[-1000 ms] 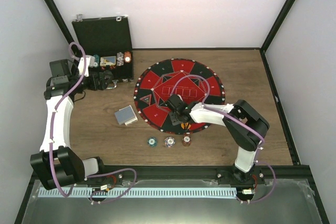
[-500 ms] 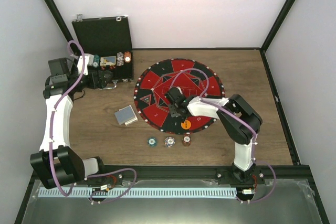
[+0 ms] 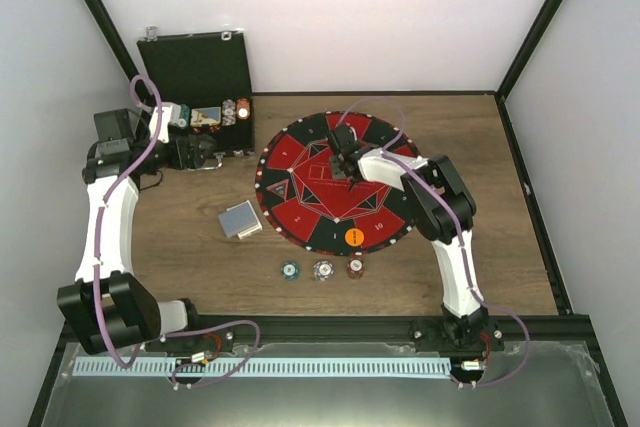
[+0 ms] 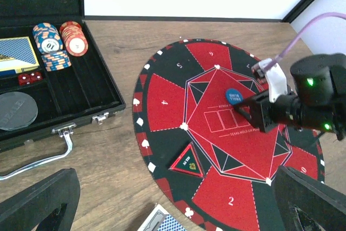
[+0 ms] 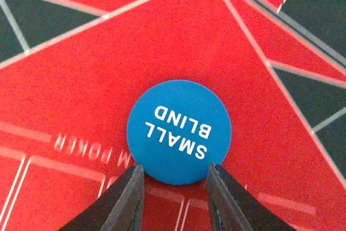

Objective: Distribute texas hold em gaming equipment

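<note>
The right gripper (image 5: 174,169) is over the red centre field of the round mat (image 3: 290,209), jaws partly open with a gap narrower than the blue disc (image 5: 179,131). The two fingertips (image 5: 123,197) overlap the near edge of that disc, one on each side. The blue disc, marked SMALL BLIND, is held between the fingertips just over the mat. The orange disc (image 3: 352,237) lies on the mat close to its near rim, well apart from the blue disc. Three chips (image 3: 322,270) sit in a row on the table (image 3: 480,247) just beyond the mat's near rim. A stack of cards (image 3: 240,219) lies on the table just beside the mat's left edge. The left gripper (image 3: 203,152) is at the front edge of the open black case (image 3: 195,72), jaws spread wide and holding nothing; more chips (image 4: 57,41) are stacked in the case
</note>
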